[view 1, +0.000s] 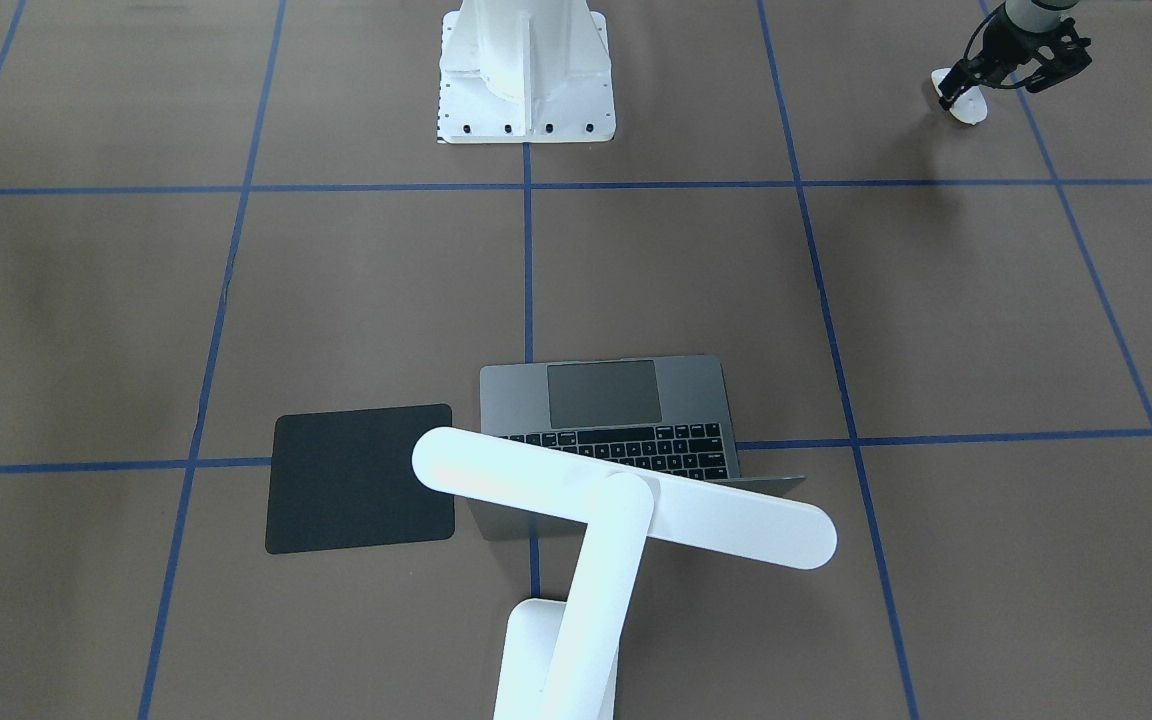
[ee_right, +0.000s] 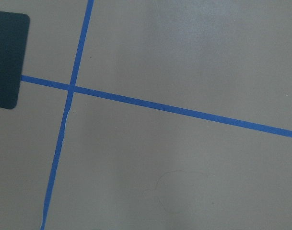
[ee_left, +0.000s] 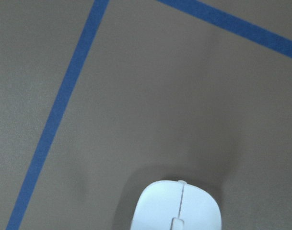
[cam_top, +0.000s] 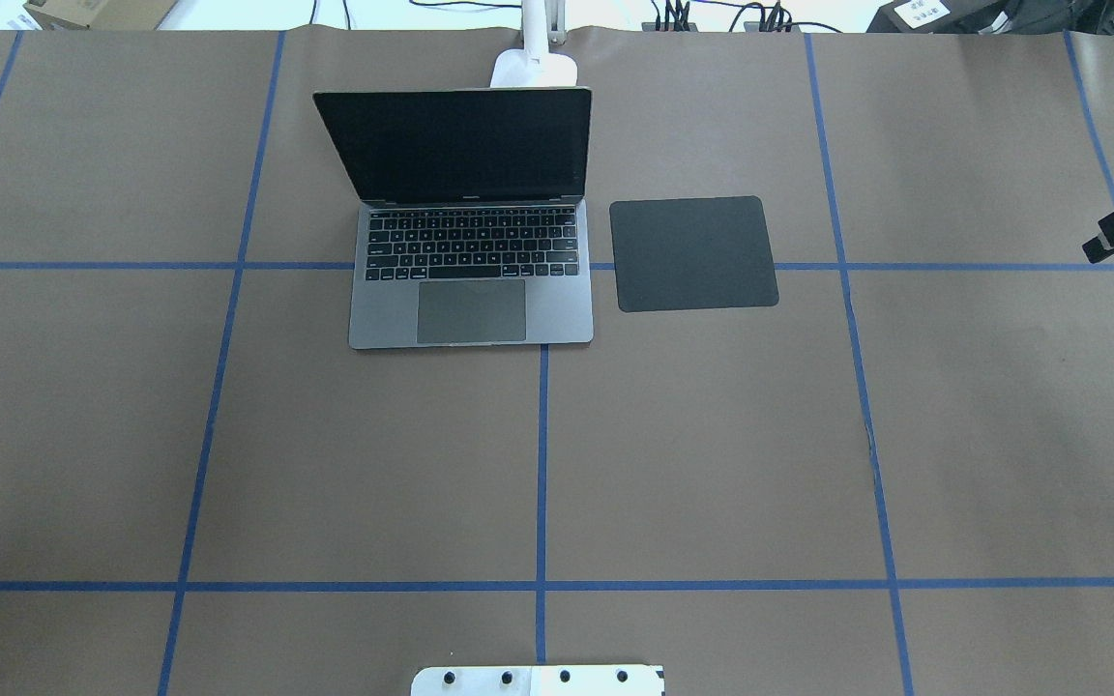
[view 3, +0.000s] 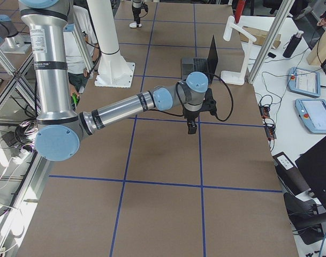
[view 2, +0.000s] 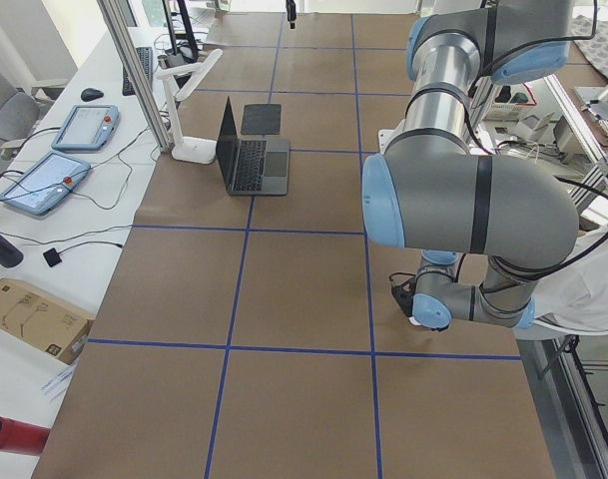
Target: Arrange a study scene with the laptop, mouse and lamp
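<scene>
The left fingers sit right at the mouse on the tabletop, well apart from the laptop; whether they grip it cannot be told.

Left arm folded low and close in, left gripper angled downward, jaws wide open. Right arm stretched far out, right gripper pointing straight down, jaws open.

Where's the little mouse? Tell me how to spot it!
Find the big white robot pedestal at the table's edge, then look along that edge to the robot's left, far from the laptop. There, by the left claw, lies the mouse: the only small, glossy white oval, with a thin centre seam.
</scene>
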Robot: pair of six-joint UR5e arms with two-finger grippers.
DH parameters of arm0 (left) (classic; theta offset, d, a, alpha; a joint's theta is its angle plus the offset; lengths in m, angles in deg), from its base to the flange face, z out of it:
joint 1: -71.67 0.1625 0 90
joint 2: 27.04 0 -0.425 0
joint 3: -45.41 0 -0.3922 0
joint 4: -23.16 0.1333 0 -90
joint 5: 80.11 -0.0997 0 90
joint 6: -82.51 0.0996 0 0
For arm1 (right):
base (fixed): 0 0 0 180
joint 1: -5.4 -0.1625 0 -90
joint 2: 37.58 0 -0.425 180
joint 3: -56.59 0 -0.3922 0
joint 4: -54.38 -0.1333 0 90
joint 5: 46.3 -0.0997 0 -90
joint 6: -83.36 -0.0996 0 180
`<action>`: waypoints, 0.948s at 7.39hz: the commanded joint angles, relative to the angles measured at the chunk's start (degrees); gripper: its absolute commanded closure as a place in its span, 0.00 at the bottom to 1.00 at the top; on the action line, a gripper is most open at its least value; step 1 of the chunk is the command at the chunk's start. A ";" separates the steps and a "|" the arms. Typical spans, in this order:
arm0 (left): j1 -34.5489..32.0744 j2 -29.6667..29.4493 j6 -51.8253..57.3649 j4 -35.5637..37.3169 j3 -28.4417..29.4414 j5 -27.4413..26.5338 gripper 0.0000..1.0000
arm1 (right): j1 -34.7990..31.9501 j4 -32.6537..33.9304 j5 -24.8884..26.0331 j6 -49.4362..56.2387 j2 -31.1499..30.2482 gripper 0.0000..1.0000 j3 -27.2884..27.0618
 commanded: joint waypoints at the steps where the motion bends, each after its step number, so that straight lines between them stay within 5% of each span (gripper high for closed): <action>1: 2.05 -0.12 0.08 -0.48 0.05 -0.87 0.07 | 0.09 0.00 -0.04 -0.01 0.00 0.07 0.00; 3: 2.76 -0.12 -0.01 -0.75 0.05 -1.66 0.31 | 0.09 0.00 -0.12 -0.01 -0.09 0.07 0.00; 7: 2.76 0.58 0.25 -3.82 -0.13 -1.93 0.40 | 0.09 0.00 -0.21 -0.81 0.09 0.06 -0.44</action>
